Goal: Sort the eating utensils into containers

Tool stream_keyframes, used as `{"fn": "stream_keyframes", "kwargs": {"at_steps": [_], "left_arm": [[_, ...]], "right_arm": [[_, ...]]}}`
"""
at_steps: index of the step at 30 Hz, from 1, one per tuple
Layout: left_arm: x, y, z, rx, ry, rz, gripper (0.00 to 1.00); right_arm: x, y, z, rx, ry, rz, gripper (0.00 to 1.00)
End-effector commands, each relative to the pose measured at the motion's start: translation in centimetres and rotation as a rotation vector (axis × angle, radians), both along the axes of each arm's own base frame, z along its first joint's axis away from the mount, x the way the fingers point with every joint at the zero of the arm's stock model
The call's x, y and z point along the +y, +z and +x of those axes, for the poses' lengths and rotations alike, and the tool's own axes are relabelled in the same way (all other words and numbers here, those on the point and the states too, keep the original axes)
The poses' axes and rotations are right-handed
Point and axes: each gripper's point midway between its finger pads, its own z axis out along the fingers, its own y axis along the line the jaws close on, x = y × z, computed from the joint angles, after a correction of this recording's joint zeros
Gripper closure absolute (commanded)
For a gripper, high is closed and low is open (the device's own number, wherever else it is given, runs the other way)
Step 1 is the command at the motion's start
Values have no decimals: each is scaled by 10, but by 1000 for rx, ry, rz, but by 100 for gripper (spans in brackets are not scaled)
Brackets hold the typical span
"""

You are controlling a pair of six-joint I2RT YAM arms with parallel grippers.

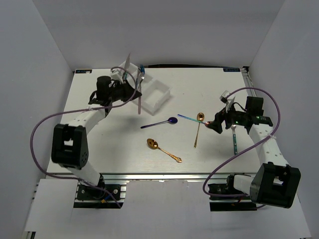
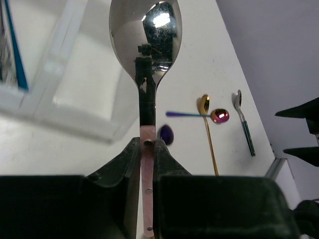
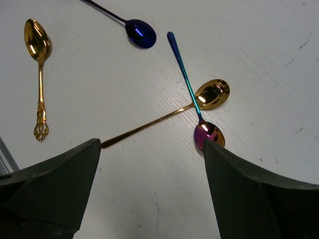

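Left gripper (image 2: 148, 149) nipped on spoon (image 2: 146, 45) handle, raised at tray (image 1: 160, 93) (for drop-in, likely). Right gripper (image 3: 152, 159) wide open, empty, poised above crossed spoons (image 3: 196, 105).

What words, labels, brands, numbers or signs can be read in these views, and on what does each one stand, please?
None can be read.
Dark strip at the far left edge of the table: too small to read.
Bluish sticker at the far right edge: too small to read.
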Motion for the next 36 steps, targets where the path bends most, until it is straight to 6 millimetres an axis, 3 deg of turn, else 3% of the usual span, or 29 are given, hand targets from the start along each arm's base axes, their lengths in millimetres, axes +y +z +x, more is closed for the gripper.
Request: {"fn": "stream_keyframes", "kwargs": {"at_steps": [1,5,6,10,12,13,14,16,18,24,25,26,29,30,32,33,34,36], "left_arm": [[-23,33,43,-172,-60,6,95],[-49,28,87,-203,-76,29,95],[-55,22,106,-209,-76,39,95],[-75,1,140,-231,-81,83,94],[-85,-10,148,-219,-79,106,94],[-89,-5,155,-235,-73,110,93],[-92,-21,157,-221,-80,138,91],[-93,-27,162,-218,-65,158,88],[-93,-33,165,-204,-58,166,75],[-90,-31,158,-205,-54,191,36],[-91,-29,154,-206,-66,188,27],[-92,-26,152,-207,-71,184,3],[-89,-11,137,-212,-77,176,2],[-86,14,130,-251,-72,169,2],[-81,33,118,-279,-66,174,2],[-76,26,106,-259,-66,181,2],[-72,59,93,-321,-54,168,2],[-66,73,73,-347,-51,154,2]], "right_arm": [[-2,-4,3,-9,-6,0,11],[-3,-6,4,-5,-11,-5,11],[-3,-7,4,-5,-11,-5,11],[-3,-10,4,6,-9,-7,11],[-4,-10,5,6,-12,-8,11],[-4,-11,5,5,-11,-9,11],[-4,-11,4,5,-10,-9,11],[-3,-11,4,3,-9,-8,11],[-4,-12,5,7,-13,-9,11],[-7,-23,7,52,-31,-20,11],[-8,-26,8,68,-35,-20,11],[-9,-27,8,76,-41,-20,11],[-22,-35,17,117,-146,-66,11],[-27,-35,20,120,-176,-80,11],[-41,-39,25,138,-262,-133,11],[-45,-40,25,155,-291,-143,11],[-51,-38,29,156,-333,-159,11],[-66,-38,31,170,-412,-218,10]]}}
